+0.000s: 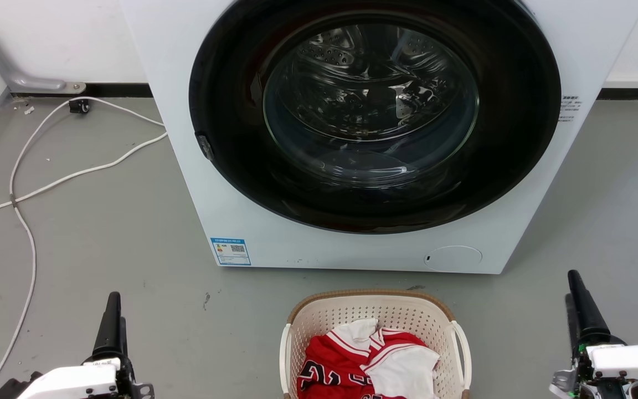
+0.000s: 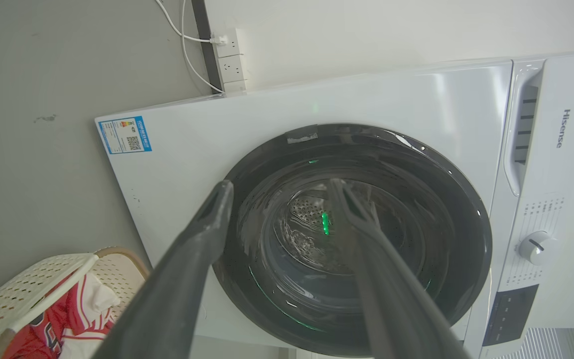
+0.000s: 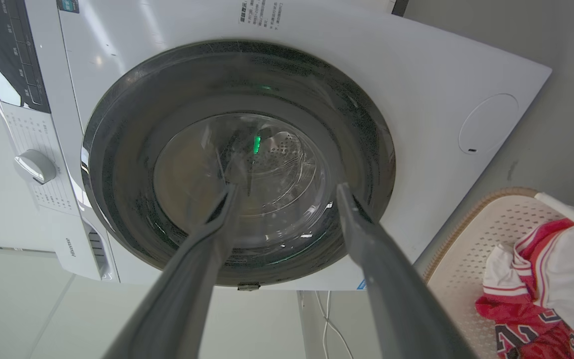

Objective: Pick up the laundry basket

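While bare floor (image 1: 197, 338) flanks the laundry basket (image 1: 371, 293), both grippers (image 1: 114, 302) (image 1: 575, 280) gape.

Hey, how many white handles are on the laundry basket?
2. The left handle runs along the left side of the laundry basket, the right handle along its right side; its near end is out of frame.

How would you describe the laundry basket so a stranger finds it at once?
Find the white washing machine with the round dark door. On the grey floor just before it stands the laundry basket. It is cream, perforated, brown-rimmed, and holds red-and-white clothes.
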{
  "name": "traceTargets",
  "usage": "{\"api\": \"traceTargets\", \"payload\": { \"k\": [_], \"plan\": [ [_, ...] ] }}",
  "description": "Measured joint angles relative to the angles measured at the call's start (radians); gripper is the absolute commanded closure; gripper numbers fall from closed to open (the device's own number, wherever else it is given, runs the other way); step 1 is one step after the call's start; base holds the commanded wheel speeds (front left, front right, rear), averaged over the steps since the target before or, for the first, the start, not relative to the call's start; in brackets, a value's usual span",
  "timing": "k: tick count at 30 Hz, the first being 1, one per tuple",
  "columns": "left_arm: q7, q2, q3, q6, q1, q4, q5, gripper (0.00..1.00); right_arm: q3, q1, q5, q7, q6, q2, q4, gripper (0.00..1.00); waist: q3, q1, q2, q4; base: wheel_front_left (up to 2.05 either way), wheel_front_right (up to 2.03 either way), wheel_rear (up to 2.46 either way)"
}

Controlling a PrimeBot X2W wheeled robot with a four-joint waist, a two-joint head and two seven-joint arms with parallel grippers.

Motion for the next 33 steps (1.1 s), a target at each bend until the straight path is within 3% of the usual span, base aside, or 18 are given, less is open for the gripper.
{"api": "traceTargets", "payload": {
  "k": [7,8,15,19,33],
  "plan": [
    [-0.026,0.0,0.045,0.012,-0.004,-0.009,0.125,0.0,-0.016,-0.006,-0.267,-0.024,0.0,0.0,-0.069,0.0,0.003,0.0,0.0,-0.001,0.0,0.0,0.0],
    [-0.036,0.0,0.051,0.035,-0.005,-0.05,0.209,0.0,-0.019,-0.006,-0.349,-0.035,0.0,0.0,-0.104,0.0,0.005,0.0,0.0,-0.001,0.0,0.0,0.0],
    [-0.06,0.0,-0.01,0.083,0.013,-0.166,0.359,0.0,-0.006,-0.002,-0.546,-0.059,0.0,0.0,-0.165,0.0,0.009,0.0,0.0,-0.001,0.0,0.0,0.0],
    [-0.071,0.001,-0.072,0.084,0.038,-0.216,0.473,0.0,0.016,0.002,-0.667,-0.073,0.0,-0.001,-0.206,0.0,0.012,0.0,0.0,-0.001,0.0,0.0,0.0],
    [-0.114,0.002,-0.228,0.096,0.058,-0.317,0.817,0.0,0.065,0.026,-0.874,-0.112,0.0,-0.001,-0.287,0.0,0.019,0.0,0.0,-0.006,0.0,0.0,0.0]
  ]
}}
